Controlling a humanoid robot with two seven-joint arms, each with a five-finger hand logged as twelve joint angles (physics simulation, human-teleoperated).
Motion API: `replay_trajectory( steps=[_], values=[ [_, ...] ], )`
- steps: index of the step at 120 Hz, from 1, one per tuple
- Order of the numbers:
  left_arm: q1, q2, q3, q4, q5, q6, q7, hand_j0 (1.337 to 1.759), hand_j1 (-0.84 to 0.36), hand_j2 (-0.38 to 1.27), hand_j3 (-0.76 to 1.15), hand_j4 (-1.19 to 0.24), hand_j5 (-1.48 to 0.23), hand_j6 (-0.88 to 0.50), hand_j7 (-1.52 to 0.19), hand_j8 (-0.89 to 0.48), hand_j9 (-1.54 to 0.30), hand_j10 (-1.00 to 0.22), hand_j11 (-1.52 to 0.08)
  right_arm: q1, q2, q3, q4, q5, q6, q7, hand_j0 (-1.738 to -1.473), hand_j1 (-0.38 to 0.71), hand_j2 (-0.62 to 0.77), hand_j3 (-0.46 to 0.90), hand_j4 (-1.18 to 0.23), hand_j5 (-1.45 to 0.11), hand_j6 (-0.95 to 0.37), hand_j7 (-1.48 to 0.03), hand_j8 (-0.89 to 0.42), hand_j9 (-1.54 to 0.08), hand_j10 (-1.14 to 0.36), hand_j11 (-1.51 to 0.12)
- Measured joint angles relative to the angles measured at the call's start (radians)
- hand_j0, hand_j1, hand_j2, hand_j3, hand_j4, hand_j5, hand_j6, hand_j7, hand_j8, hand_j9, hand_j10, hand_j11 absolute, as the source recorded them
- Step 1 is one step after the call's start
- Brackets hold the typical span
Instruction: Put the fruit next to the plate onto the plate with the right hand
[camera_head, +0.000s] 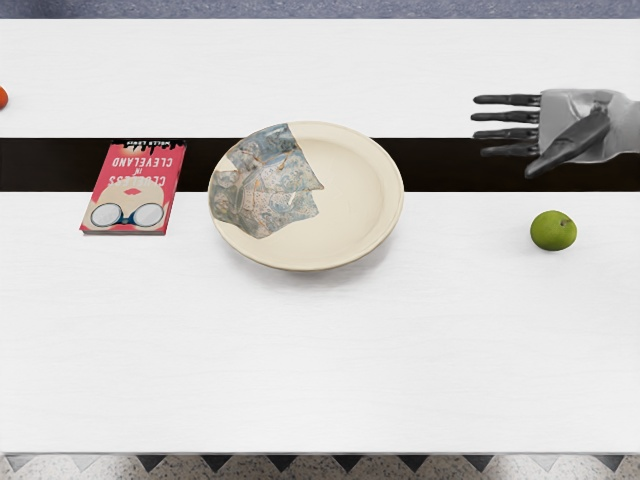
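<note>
A green round fruit (553, 230) lies on the white table to the right of the plate. The cream plate (365, 195) sits at the table's middle, its left part covered by a blue-grey patterned patch. My right hand (520, 128) comes in from the right edge, above and slightly left of the fruit. Its dark fingers (505, 116) are stretched out flat toward the left and hold nothing. The hand is well apart from the fruit. No left arm shows.
A red and pink book (133, 187) lies left of the plate. A small orange object (2, 97) peeks in at the left edge. A dark band (60, 165) crosses the table behind the plate.
</note>
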Motion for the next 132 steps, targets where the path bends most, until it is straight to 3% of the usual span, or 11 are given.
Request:
replay_trajectory(
  steps=[19, 29, 45, 60, 68, 76, 89, 112, 132],
  values=[
    [0.0, 0.0, 0.0, 0.0, 0.0, 0.0, 0.0, 1.658, 0.35, 0.0, 0.0, 0.0, 0.0, 0.0, 0.0, 0.0, 0.0, 0.0, 0.0, 0.017, 0.037, -0.026, 0.005, -0.06, 0.0, -0.004, -1.658, -0.32, 0.0, 0.0, -0.02, -0.03, -0.02, -0.03, -0.02, -0.03, -0.02, -0.03],
    [0.0, 0.0, 0.0, 0.0, 0.0, 0.0, 0.0, 1.658, 0.35, 0.0, 0.0, 0.0, 0.0, 0.0, 0.0, 0.0, 0.0, 0.0, 0.0, 0.097, 0.028, -0.117, 0.106, -0.191, -0.027, -0.005, -1.658, -0.32, 0.0, 0.0, -0.02, -0.03, -0.02, -0.03, -0.02, -0.03, -0.02, -0.03],
    [0.0, 0.0, 0.0, 0.0, 0.0, 0.0, 0.0, 1.658, 0.35, 0.0, 0.0, 0.0, 0.0, 0.0, 0.0, 0.0, 0.0, 0.0, 0.0, 0.392, 0.001, -0.57, 0.219, -0.309, -0.327, -0.005, -1.658, -0.32, 0.0, 0.0, -0.02, -0.03, -0.02, -0.03, -0.02, -0.03, -0.02, -0.03],
    [0.0, 0.0, 0.0, 0.0, 0.0, 0.0, 0.0, 1.658, 0.35, 0.0, 0.0, 0.0, 0.0, 0.0, 0.0, 0.0, 0.0, 0.0, 0.0, 0.753, 0.088, -1.08, 0.274, -0.337, -0.496, -0.005, -1.658, -0.32, -0.01, 0.0, -0.02, -0.03, -0.03, -0.03, -0.02, -0.03, -0.02, -0.03],
    [0.0, 0.0, 0.0, 0.0, 0.0, 0.0, 0.0, 1.658, 0.35, 0.0, 0.0, 0.0, 0.0, 0.0, 0.0, 0.0, 0.0, 0.0, 0.0, 0.869, 0.155, -1.29, 0.31, -0.33, -0.637, -0.005, -1.658, -0.32, 0.0, 0.0, -0.03, -0.03, -0.03, -0.03, -0.03, -0.03, -0.03, -0.03],
    [0.0, 0.0, 0.0, 0.0, 0.0, 0.0, 0.0, 1.658, 0.35, 0.0, 0.0, 0.0, 0.0, 0.0, 0.0, 0.0, 0.0, 0.0, 0.0, 0.931, 0.198, -1.402, 0.362, -0.324, -0.79, -0.005, -1.658, -0.32, 0.0, 0.0, -0.03, -0.03, -0.03, -0.03, -0.03, -0.03, -0.03, -0.03],
    [0.0, 0.0, 0.0, 0.0, 0.0, 0.0, 0.0, 1.658, 0.35, 0.0, 0.0, 0.0, 0.0, 0.0, 0.0, 0.0, 0.0, 0.0, 0.0, 0.941, 0.24, -1.45, 0.417, -0.296, -0.962, -0.005, -1.658, -0.32, -0.01, 0.0, -0.03, -0.03, -0.03, -0.03, -0.03, -0.03, -0.03, -0.03],
    [0.0, 0.0, 0.0, 0.0, 0.0, 0.0, 0.0, 1.658, 0.35, 0.0, 0.0, 0.0, 0.0, 0.0, 0.0, 0.0, 0.0, 0.0, 0.0, 0.734, 0.343, -1.338, 0.418, -0.286, -1.173, -0.005, -1.658, -0.31, -0.01, 0.0, -0.03, -0.04, -0.03, -0.04, -0.03, -0.04, -0.03, -0.04],
    [0.0, 0.0, 0.0, 0.0, 0.0, 0.0, 0.0, 1.658, 0.35, 0.0, 0.0, 0.0, 0.0, 0.0, 0.0, 0.0, 0.0, 0.0, 0.0, 0.648, 0.355, -1.307, 0.375, -0.296, -1.212, -0.005, -1.658, -0.24, -0.02, 0.0, -0.09, -0.12, -0.09, -0.12, -0.09, -0.12, -0.09, -0.12]
  ],
)
